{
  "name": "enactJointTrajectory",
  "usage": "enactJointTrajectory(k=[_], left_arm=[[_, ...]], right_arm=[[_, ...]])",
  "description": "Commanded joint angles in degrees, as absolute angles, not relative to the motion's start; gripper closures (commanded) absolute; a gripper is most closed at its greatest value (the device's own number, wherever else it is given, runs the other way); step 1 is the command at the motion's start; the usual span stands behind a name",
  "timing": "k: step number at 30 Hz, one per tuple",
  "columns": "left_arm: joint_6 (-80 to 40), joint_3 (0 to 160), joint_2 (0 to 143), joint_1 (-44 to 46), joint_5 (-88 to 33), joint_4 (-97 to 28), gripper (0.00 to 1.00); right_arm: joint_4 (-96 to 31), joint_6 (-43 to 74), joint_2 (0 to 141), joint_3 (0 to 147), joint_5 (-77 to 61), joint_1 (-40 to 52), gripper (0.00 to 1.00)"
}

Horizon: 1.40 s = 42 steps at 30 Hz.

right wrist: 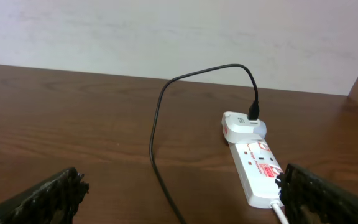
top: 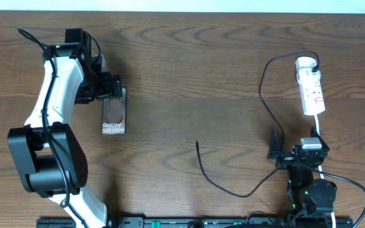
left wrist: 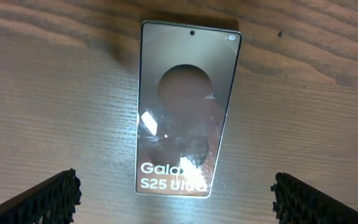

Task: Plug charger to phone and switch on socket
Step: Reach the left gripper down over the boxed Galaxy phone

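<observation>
Overhead, my left claw (top: 113,90) is spread wide and empty over the phone (top: 114,118), which lies flat on the counter (top: 189,76) with nothing in its port. The charger (top: 224,189) is seated in the white plug (top: 306,63) at the socket (top: 313,94), but its free tip (top: 197,144) rests mid-counter, well apart from the phone. My right claw (top: 298,151) sits released near the socket, so I judge that plugging in and switching on are both left, though the switch itself is too small to read.

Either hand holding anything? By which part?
Nothing is held: left hand open over the phone, not touching it; right hand open and empty.
</observation>
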<state>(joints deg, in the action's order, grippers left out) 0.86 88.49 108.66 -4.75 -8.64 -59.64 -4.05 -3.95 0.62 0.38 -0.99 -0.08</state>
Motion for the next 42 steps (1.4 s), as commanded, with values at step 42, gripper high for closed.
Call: enactJointTrajectory(k=[42], left_arm=[[1.69,71.57,109.32,-2.81,-6.42,-46.78,0.02]], right_arm=[[-4.34,-3.27,0.30,0.34,-0.56,0.71,0.01]])
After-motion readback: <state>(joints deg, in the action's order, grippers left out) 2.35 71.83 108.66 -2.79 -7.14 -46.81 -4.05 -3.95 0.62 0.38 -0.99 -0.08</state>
